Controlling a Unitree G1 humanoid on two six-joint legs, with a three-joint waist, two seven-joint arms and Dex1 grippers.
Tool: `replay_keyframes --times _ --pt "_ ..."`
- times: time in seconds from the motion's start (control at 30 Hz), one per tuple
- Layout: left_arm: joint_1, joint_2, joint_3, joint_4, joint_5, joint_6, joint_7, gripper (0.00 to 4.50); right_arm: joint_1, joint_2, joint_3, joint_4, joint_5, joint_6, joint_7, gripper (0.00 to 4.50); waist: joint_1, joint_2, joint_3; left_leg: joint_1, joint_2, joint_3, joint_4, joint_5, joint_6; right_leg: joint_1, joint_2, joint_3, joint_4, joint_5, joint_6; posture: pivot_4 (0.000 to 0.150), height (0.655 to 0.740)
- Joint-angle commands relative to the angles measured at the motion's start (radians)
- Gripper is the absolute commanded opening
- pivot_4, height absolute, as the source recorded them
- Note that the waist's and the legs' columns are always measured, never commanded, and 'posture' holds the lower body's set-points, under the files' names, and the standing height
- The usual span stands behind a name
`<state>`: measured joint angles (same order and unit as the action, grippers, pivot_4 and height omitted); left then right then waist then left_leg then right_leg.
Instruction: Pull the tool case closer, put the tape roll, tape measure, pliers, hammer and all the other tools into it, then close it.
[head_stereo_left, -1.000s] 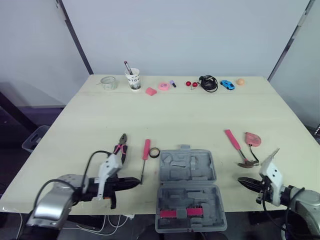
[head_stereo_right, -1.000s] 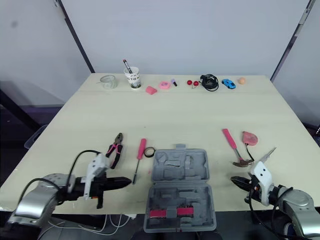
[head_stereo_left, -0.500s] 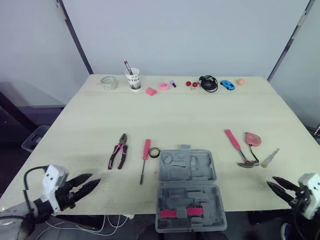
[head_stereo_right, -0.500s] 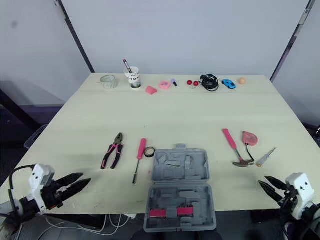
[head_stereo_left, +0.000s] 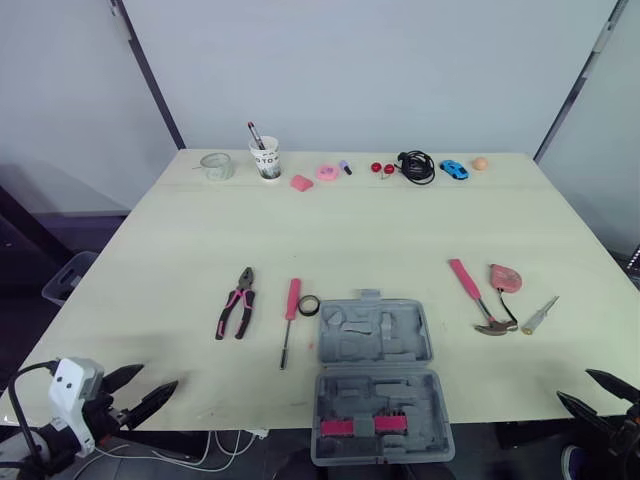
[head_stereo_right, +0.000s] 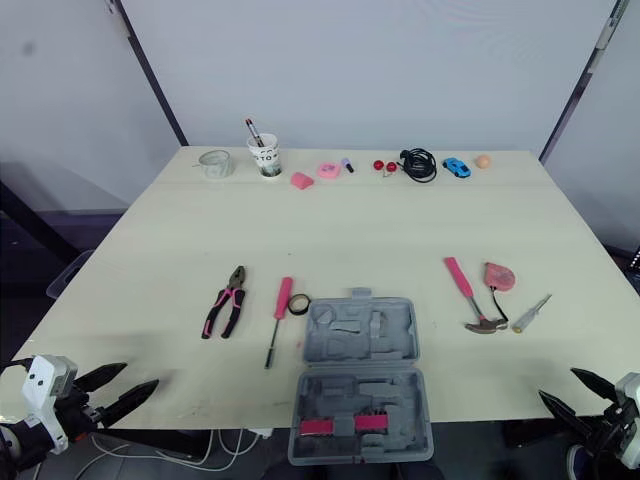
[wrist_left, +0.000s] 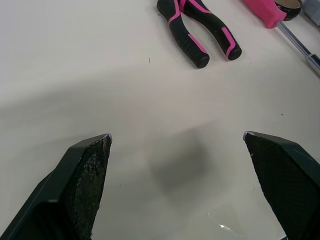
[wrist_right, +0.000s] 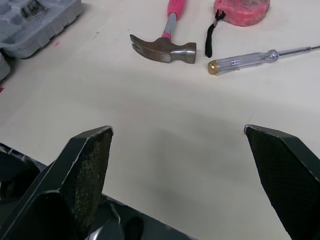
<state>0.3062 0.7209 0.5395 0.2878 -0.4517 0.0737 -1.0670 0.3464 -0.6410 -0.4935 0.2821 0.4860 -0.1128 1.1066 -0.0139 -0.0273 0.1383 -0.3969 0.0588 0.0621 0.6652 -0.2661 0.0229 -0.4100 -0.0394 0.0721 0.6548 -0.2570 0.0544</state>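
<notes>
With left gripper (head_stereo_left: 160, 377) and right gripper (head_stereo_left: 573, 384) fingers apart and empty, we judge the tool case (head_stereo_left: 378, 375) at the bench's (head_stereo_left: 350, 230) near edge rigid, light, best held by its rim.

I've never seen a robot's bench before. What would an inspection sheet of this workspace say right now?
Surface: pale wooden table.
Job's things: tool case open at the near edge; pliers, pink screwdriver and tape roll left of it; hammer, tape measure and clear-handled screwdriver right of it, all outside it.
Clutter: far edge holds paper cup with pen, clear tape ring, pink bits, blue toy car, orange ball.
Grippers: left gripper and right gripper open, empty, by the near corners.
Cables: black coiled cable at far edge; white wires hang below near edge.
Surroundings: grey wall; grey bin on floor, left.
</notes>
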Motion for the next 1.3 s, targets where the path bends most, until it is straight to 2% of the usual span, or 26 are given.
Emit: replay_keyframes --times 0.03,0.2,0.37,0.57,0.7,0.73,0.87,0.93,1.13,1.3 --pt "-0.035 0.045 -0.017 -0.032 0.025 0.01 0.013 4.5 -0.023 -0.015 -0.01 -0.11 0.061 0.054 0.006 4.42 0.0 0.0 0.0 0.0 0.0 0.0 0.0 0.0 0.0 0.0 0.0 0.0 0.0 0.0 0.0 0.15 0.74" --pt "-0.085 0.088 -0.076 -0.08 0.048 0.057 0.004 4.5 -0.06 -0.006 0.028 -0.245 0.109 0.14 -0.011 4.42 0.0 0.0 0.0 0.0 0.0 0.0 0.0 0.0 0.0 0.0 0.0 0.0 0.0 0.0 0.0 0.15 0.74" --pt "-0.201 0.181 -0.199 -0.191 0.075 0.14 -0.051 4.5 -0.093 -0.003 0.085 -0.368 0.143 0.205 -0.001 4.42 0.006 -0.001 0.001 -0.001 -0.001 0.0 0.0 0.0 0.0 0.0 0.0 -0.001 0.001 0.0 0.0 0.15 0.74" --pt "-0.345 0.36 -0.359 -0.266 0.132 0.19 -0.203 4.5 -0.138 -0.011 0.15 -0.409 0.148 0.239 0.042 4.42 0.0 0.0 0.002 -0.002 -0.003 0.005 0.0 0.0 0.0 0.001 0.001 -0.001 0.0 0.0 0.0 0.15 0.74" --pt "-0.48 0.419 -0.488 -0.253 0.236 0.159 -0.249 4.5 -0.181 -0.009 0.187 -0.396 0.132 0.237 0.06 4.42 0.0 0.001 0.003 -0.001 -0.002 0.006 0.0 0.0 0.0 0.0 0.004 0.0 0.001 0.0 0.0 0.15 0.74" --pt "-0.5 0.423 -0.507 -0.245 0.251 0.153 -0.255 4.5 -0.188 -0.009 0.191 -0.393 0.129 0.236 0.061 4.42 0.0 0.001 0.003 -0.001 -0.003 0.006 0.0 0.0 0.0 0.0 0.005 0.0 0.002 0.0 0.0 0.15 0.74" --pt "-0.763 0.393 -0.722 -0.273 0.426 0.173 -0.321 4.5 -0.259 -0.001 0.242 -0.362 0.109 0.207 0.1 4.42 0.007 -0.001 0.006 -0.002 -0.003 0.005 0.002 0.0 0.0 0.0 0.006 0.0 0.002 0.0 0.0 0.15 0.74" --pt "-0.827 0.374 -0.804 -0.309 0.484 0.195 -0.353 4.5 -0.274 -0.005 0.249 -0.357 0.11 0.197 0.121 4.42 0.013 -0.001 0.006 -0.002 -0.003 0.005 0.003 0.0 0.0 0.001 0.006 0.0 0.002 0.0 0.001 0.15 0.74" --pt "-0.934 0.311 -0.926 -0.394 0.551 0.341 -0.408 4.5 -0.307 -0.028 0.261 -0.341 0.078 0.142 0.178 4.42 0.005 -0.001 0.007 -0.002 -0.003 0.005 0.003 0.0 0.0 0.001 0.008 0.002 0.002 0.002 0.004 0.15 0.74" --pt "-1.005 0.252 -1.01 -0.393 0.628 0.411 -0.408 4.5 -0.333 -0.028 0.263 -0.308 0.059 0.109 0.189 4.42 0.003 -0.001 0.007 -0.002 -0.003 0.003 0.003 0.0 0.001 0.001 0.01 0.002 0.004 0.002 0.004 0.15 0.74"
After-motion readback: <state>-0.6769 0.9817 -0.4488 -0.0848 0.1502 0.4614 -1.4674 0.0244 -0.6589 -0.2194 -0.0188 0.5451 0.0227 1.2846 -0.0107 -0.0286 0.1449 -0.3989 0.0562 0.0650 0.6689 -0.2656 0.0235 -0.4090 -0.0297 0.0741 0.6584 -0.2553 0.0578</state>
